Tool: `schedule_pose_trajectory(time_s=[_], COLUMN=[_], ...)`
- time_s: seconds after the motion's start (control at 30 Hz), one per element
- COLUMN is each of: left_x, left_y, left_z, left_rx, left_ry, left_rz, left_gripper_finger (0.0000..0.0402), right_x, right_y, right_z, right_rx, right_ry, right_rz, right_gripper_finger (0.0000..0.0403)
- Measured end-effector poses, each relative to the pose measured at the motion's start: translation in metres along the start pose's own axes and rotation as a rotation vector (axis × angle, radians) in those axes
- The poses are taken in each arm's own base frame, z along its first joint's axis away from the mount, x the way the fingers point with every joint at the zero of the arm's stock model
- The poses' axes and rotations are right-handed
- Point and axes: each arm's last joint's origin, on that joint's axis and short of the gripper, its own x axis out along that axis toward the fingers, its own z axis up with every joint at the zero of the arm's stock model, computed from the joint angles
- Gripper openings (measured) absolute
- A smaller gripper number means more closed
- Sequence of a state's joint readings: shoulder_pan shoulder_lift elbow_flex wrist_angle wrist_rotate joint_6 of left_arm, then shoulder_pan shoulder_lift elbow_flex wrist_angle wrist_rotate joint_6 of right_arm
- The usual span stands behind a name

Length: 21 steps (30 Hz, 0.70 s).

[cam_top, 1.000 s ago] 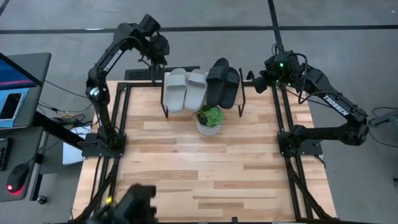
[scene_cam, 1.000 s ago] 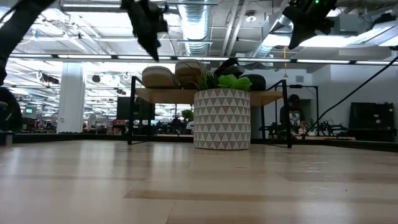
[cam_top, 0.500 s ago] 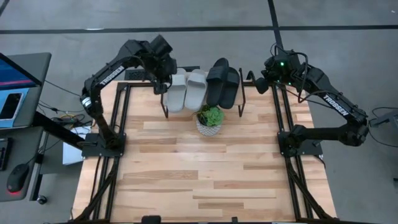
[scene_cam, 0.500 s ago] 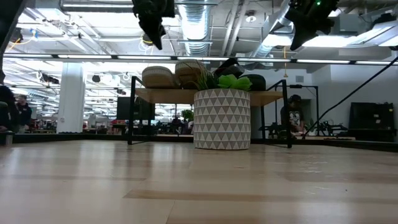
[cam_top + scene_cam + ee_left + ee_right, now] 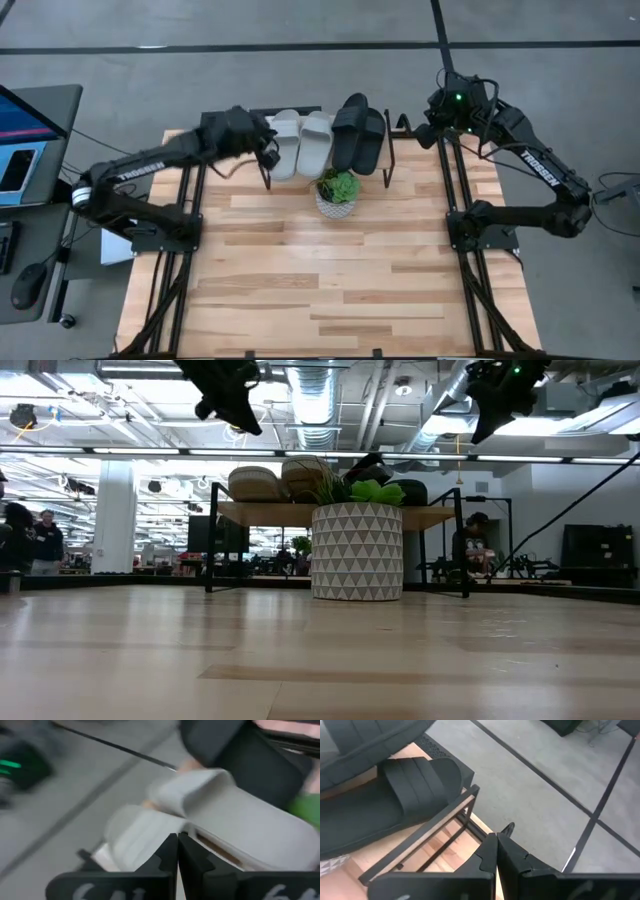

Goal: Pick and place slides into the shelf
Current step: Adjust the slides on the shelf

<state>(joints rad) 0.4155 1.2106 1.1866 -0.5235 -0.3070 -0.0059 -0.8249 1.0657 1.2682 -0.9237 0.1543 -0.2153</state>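
Observation:
Two light grey slides [image 5: 299, 143] and two black slides [image 5: 360, 134] lie side by side, soles down, on the shelf's plank top [image 5: 440, 516]. The black pair shows close in the right wrist view [image 5: 395, 795], the grey pair in the left wrist view [image 5: 235, 820]. My left gripper [image 5: 266, 150] is shut and hovers by the shelf's left end, above and beside the outer grey slide. My right gripper [image 5: 421, 135] is shut and hangs in the air off the shelf's right end. In the low view both grippers [image 5: 248, 426] [image 5: 482, 430] are well above the slides.
A white patterned pot with a green plant [image 5: 337, 192] stands on the table just in front of the shelf's middle. The shelf's thin black legs [image 5: 209, 555] stand near the table's far edge. The wooden table [image 5: 330, 280] stretches toward the near edge. People show in the room behind.
My left arm has swung down from beyond the table's far edge toward the near edge and folded lower, bringing its gripper beside the left end of the shelf. The slides and the right arm have stayed in place.

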Motion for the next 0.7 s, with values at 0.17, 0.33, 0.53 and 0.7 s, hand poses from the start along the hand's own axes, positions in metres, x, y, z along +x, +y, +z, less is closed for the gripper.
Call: schedule_pose_trajectory(time_s=[0.17, 0.33, 0.53, 0.7], left_x=[0.007, 0.011, 0.024, 0.03], left_y=[-0.038, -0.063, -0.076, -0.074], left_z=[-0.021, -0.032, -0.029, -0.024], left_rx=[-0.006, -0.229, -0.371, -0.499], left_ry=[-0.083, -0.154, -0.143, -0.025], left_rz=[0.28, 0.411, 0.319, 0.239], left_gripper_finger=[0.0, 0.0, 0.0, 0.0], right_x=[0.001, 0.001, 0.002, 0.002], right_y=[-0.005, -0.012, -0.022, -0.029], right_z=[-0.001, -0.002, -0.004, -0.006], right_rx=[-0.008, -0.016, -0.023, -0.047], right_ry=[0.007, 0.011, 0.013, 0.025], right_rz=[-0.019, -0.048, -0.089, -0.113], right_gripper_finger=[0.0, 0.0, 0.0, 0.0])
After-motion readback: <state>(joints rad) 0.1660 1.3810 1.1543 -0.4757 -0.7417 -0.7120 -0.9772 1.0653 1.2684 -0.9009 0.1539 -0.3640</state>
